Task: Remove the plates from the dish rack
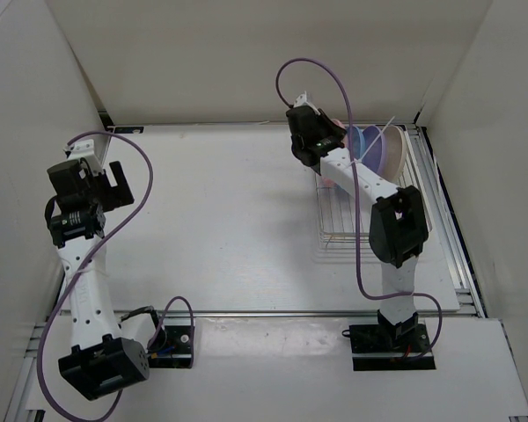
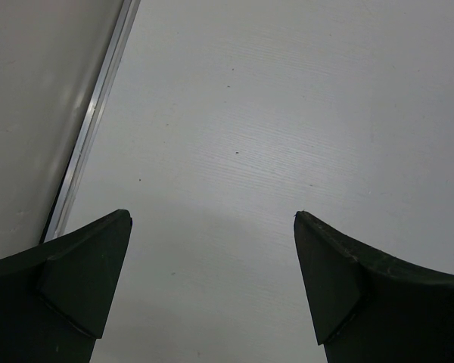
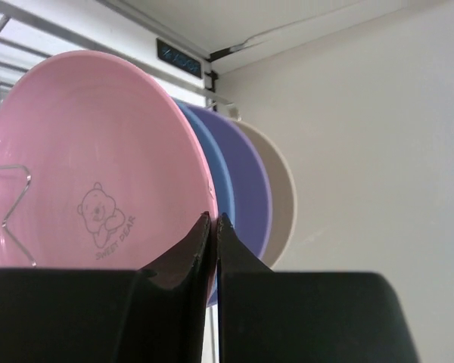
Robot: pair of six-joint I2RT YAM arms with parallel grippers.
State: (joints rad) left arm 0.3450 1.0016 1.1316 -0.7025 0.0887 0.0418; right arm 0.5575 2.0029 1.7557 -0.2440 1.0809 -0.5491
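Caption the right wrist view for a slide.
Right gripper pinches the pink plate at its rim; blue plate, purple plate and cream plate stand behind it.

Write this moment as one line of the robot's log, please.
right gripper: shut on pink plate rim | left gripper: open over table | dish rack: blue plate, purple plate, cream plate upright, untouched

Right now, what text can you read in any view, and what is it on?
"SWEET BEAR": printed on the pink plate, under its bear drawing; small, so the reading is approximate.
Dark label on the rail behind the plates: bluish characters, too blurred to read.
Top and left wrist views: no text.
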